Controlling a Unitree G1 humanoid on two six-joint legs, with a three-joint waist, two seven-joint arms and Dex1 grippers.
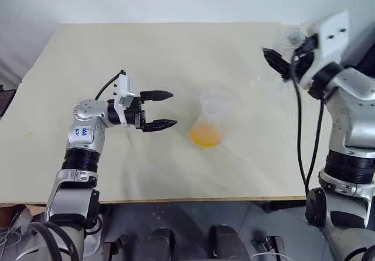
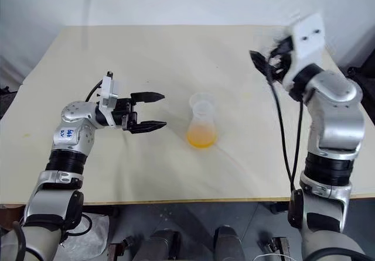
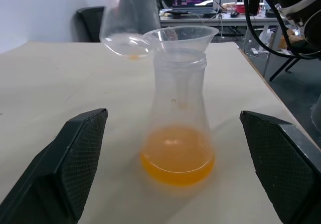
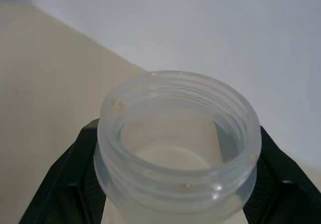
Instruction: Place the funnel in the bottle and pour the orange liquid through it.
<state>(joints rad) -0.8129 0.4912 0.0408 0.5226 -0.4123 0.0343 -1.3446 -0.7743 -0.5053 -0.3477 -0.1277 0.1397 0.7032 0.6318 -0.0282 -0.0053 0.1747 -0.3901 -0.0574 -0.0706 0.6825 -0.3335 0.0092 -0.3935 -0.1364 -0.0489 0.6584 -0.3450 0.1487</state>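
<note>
While the table (image 1: 88,50) is being read from the robot's left side across, the left gripper (image 1: 157,110) is being held level just beside the bottle (image 1: 206,126), with its two black fingers (image 3: 75,153) spread wide and nothing between them; the flask is standing in the gap ahead of them, apart from both pads. At the middle of the table the bottle is being kept upright, the funnel (image 3: 181,35) is being carried in its neck with the cone tipped a little to one side, and the orange liquid (image 3: 177,158) is lying in the wide base (so the pour is judged to be done or nearly so). Further right, the right gripper (image 1: 275,62) is being held raised above the table's right edge, closed on a clear, threaded-mouth container (image 4: 175,138) that looks emptied apart from a few droplets at its rim. Risk is being judged mainly on the left: if the open fingers are being closed off-centre or pushed forward, the light flask could be shoved or tipped, and the loosely seated funnel could be knocked out. Drips from the raised container could also be shed onto the table as it is being carried away.
</note>
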